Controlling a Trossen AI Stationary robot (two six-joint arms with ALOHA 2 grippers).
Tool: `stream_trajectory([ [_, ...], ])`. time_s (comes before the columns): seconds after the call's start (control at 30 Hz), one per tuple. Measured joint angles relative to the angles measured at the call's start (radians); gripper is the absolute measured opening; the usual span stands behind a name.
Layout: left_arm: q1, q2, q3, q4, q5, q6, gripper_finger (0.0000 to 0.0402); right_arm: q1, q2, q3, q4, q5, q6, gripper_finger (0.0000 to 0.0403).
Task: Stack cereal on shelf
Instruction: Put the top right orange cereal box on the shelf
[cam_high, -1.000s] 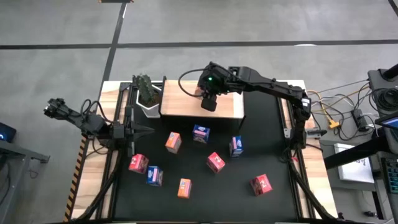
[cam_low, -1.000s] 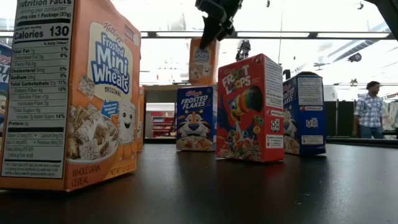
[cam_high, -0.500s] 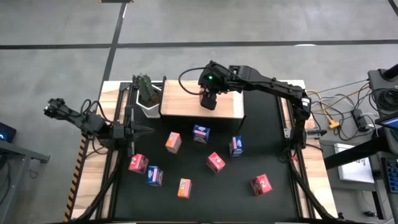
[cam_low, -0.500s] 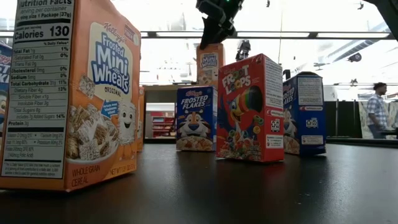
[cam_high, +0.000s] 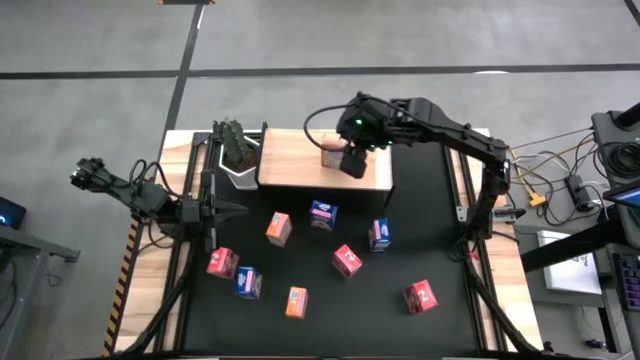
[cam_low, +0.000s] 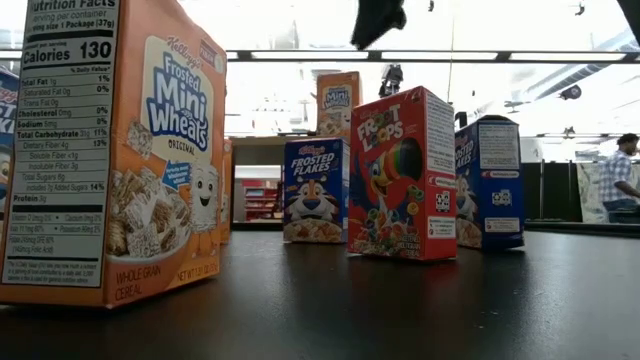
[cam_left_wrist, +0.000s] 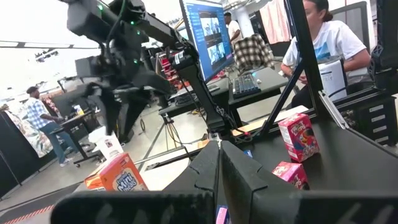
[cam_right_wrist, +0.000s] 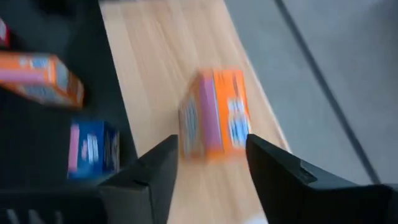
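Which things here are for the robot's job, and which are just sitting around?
For the job: the orange cereal box already standing on the wooden shelf; the eight cereal boxes waiting on the black mat, like the blue one; the open right gripper.

Just there: potted plant; parked left gripper; cables.

One orange cereal box (cam_high: 331, 154) stands upright on the light wooden shelf (cam_high: 290, 170), just beside the right arm's fingers (cam_right_wrist: 163, 163), which are parted and clear of it. Eight more boxes lie scattered on the desk (cam_high: 440, 250), well apart from those fingers: two orange, three blue, three pink-red, some tilted.
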Motion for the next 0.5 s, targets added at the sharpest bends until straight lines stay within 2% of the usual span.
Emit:
stream_trajectory([
  [0.17,0.000,0.006,0.000,0.000,0.000,0.000,0.0000,0.000,0.000,-0.086,-0.130,0.098,0.055,0.0085],
  [0.3,0.000,0.006,0.000,0.000,0.000,0.000,0.0000,-0.001,0.001,-0.201,-0.068,0.105,0.036,0.0021],
  [0.5,0.000,0.006,0.000,0.000,-0.001,0.000,0.0000,-0.006,0.002,-0.317,0.138,0.142,-0.034,0.0012],
])
